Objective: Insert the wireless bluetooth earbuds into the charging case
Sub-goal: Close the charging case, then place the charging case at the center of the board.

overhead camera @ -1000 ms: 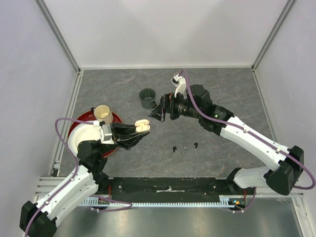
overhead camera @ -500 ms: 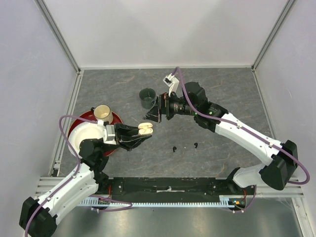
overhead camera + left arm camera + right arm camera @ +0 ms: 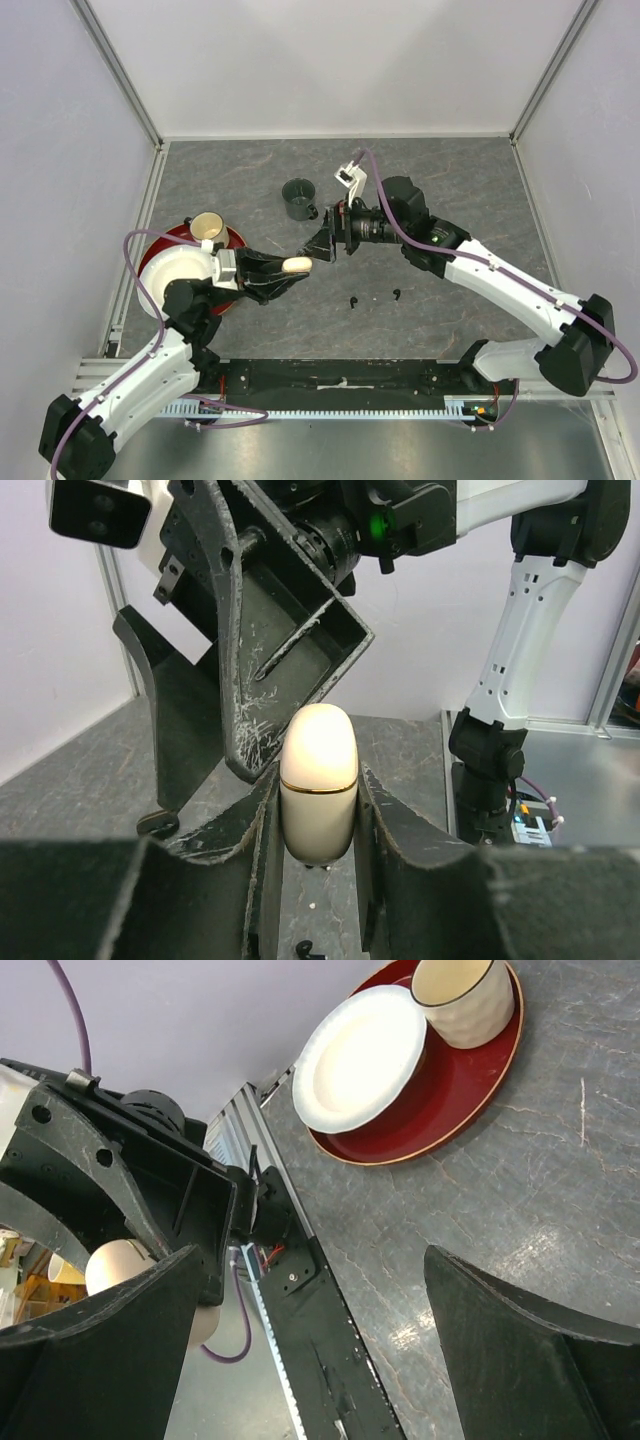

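Note:
My left gripper (image 3: 300,266) (image 3: 317,792) is shut on the cream charging case (image 3: 296,265) (image 3: 318,750) and holds it above the table. The case's lid is closed along a gold seam. My right gripper (image 3: 322,243) (image 3: 310,1260) is open, its fingers (image 3: 245,680) just beyond the case's top; I cannot tell whether they touch it. The right wrist view shows part of the case (image 3: 113,1265) at its left edge. Two black earbuds (image 3: 353,301) (image 3: 398,294) lie on the table in front of the grippers. One black earbud (image 3: 305,949) shows below the case.
A dark green mug (image 3: 298,199) stands behind the grippers. At the left, a red tray (image 3: 236,240) (image 3: 460,1090) carries a white plate (image 3: 172,275) (image 3: 360,1055) and a cream cup (image 3: 208,228) (image 3: 462,995). The black base rail (image 3: 340,378) runs along the near edge.
The case's lid has been shut, so the case now shows as one piece from above. My right gripper has come nearer to the case, still open.

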### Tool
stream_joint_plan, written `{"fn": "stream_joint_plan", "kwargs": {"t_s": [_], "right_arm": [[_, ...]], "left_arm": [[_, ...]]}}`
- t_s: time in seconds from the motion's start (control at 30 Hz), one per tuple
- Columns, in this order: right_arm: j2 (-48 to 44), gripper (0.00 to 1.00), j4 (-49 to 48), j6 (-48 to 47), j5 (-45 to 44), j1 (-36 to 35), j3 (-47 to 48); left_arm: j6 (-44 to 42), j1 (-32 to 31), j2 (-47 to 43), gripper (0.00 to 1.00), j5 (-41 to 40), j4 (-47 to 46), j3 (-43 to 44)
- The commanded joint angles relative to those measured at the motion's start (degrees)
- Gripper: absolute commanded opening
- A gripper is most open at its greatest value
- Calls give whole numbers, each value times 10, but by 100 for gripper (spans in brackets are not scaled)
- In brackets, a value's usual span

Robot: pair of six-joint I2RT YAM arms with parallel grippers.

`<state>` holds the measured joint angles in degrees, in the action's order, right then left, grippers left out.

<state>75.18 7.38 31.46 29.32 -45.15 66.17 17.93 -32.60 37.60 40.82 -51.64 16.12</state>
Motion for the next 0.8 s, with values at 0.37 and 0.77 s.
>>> {"fn": "stream_joint_plan", "kwargs": {"t_s": [0.37, 0.77], "right_arm": [[-143, 98, 83, 68, -474, 3, -62], [-194, 98, 131, 84, -470, 9, -107]], "left_arm": [[72, -1, 17, 2, -98, 181, 71], [280, -1, 292, 2, -141, 179, 124]]}}
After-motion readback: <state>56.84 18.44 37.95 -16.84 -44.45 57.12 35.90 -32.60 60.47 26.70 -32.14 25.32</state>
